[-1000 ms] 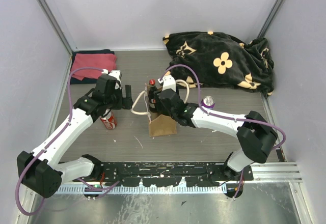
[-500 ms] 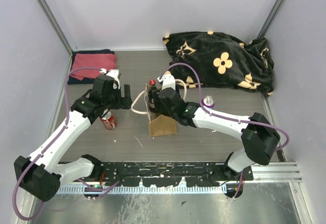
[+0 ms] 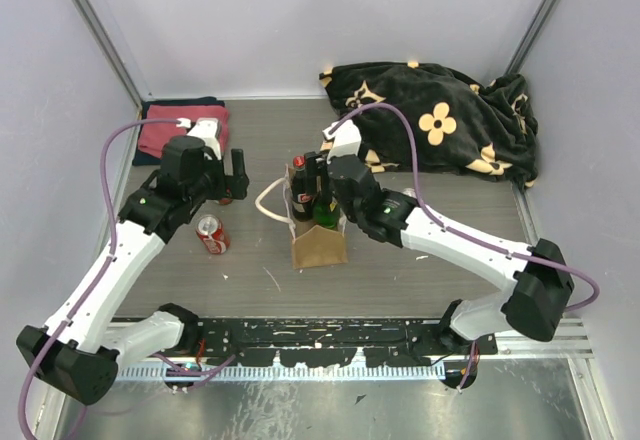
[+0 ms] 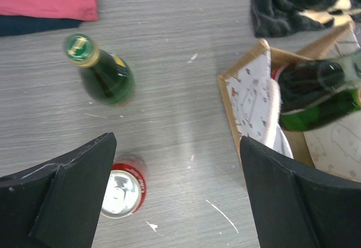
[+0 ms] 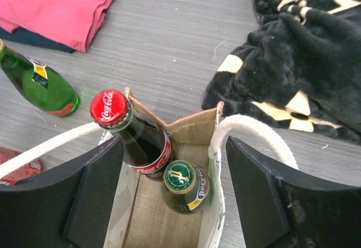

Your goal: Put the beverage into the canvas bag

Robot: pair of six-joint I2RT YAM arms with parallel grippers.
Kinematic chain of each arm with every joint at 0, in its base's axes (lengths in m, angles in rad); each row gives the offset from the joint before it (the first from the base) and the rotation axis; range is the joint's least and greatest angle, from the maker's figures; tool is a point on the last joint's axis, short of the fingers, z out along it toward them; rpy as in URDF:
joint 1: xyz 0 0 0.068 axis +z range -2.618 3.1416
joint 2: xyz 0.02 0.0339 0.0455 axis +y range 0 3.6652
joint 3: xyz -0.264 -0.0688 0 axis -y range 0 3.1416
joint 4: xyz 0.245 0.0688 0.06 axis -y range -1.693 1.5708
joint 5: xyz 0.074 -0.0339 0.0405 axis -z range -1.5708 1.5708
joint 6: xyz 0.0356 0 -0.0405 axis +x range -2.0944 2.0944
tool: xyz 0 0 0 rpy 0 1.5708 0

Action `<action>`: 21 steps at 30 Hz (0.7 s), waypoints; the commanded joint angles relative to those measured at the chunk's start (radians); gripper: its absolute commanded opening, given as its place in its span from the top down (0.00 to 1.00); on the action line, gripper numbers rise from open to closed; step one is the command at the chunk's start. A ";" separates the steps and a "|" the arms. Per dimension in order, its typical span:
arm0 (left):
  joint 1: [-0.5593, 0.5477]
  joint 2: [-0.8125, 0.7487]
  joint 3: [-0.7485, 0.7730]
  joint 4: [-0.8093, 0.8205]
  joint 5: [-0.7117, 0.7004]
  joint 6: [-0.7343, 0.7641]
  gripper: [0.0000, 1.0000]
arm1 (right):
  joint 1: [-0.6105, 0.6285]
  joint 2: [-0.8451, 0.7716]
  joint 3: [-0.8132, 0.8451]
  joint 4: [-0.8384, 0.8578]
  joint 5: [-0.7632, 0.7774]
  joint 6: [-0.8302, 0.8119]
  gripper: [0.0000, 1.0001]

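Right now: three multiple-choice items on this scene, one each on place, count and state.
1. Where is the red-capped dark glass cola bottle? A) in the tan canvas bag B) on the folded red cloth C) on the black blanket
2. How many bottles stand in that bag? A) one B) two C) three
3. The left hand is: A) shut on a can B) shut on a bottle C) open, empty

A: its neck rises from the bag.
B: a green-capped green bottle stands beside it.
C: its jaws stand wide with nothing between.
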 commanded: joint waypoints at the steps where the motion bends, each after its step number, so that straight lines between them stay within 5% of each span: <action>1: 0.087 0.010 0.042 0.032 -0.018 0.069 0.02 | 0.004 -0.084 0.065 -0.003 0.051 -0.032 0.21; 7: 0.211 0.059 -0.012 0.145 0.011 0.120 0.02 | 0.002 -0.152 0.060 -0.023 0.106 -0.064 0.18; 21: 0.215 0.154 -0.229 0.615 -0.024 0.194 0.01 | -0.002 -0.250 -0.050 -0.049 0.157 -0.050 0.14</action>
